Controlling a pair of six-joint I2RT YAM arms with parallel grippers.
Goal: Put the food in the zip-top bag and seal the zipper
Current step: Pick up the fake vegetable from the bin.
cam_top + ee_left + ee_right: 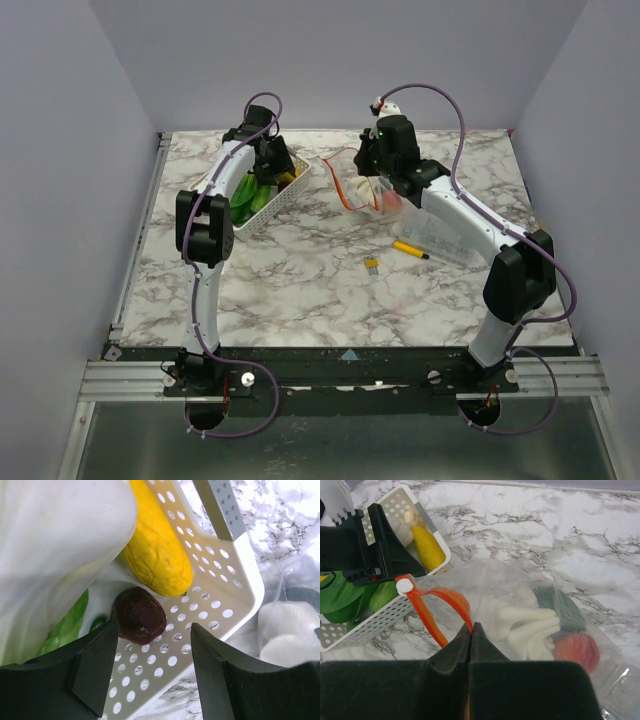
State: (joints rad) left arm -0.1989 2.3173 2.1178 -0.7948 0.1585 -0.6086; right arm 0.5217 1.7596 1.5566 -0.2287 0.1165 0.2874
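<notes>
Step in hand: loading the bag, judged part-way.
Left hand: fingers spread, down in the white lattice basket, straddling a dark purple toy fruit without gripping it.
Right hand: fingers pressed together on the mouth edge of the zip-top bag, holding it up beside the basket.
Zipper: orange-red strip, looped apart, unsealed.
Food bagged: white pieces, a red piece, possibly something dark green, blurred by the film.
Food in basket: yellow corn-like piece, green leafy pieces.
Next move: likely close on the purple fruit, lift it over the basket wall, and aim for the floppy mouth.
Worktop: white-grey marble pattern; yellow marker pen and clear compartment box by the right arm.
Room: plain pale walls on three sides.
</notes>
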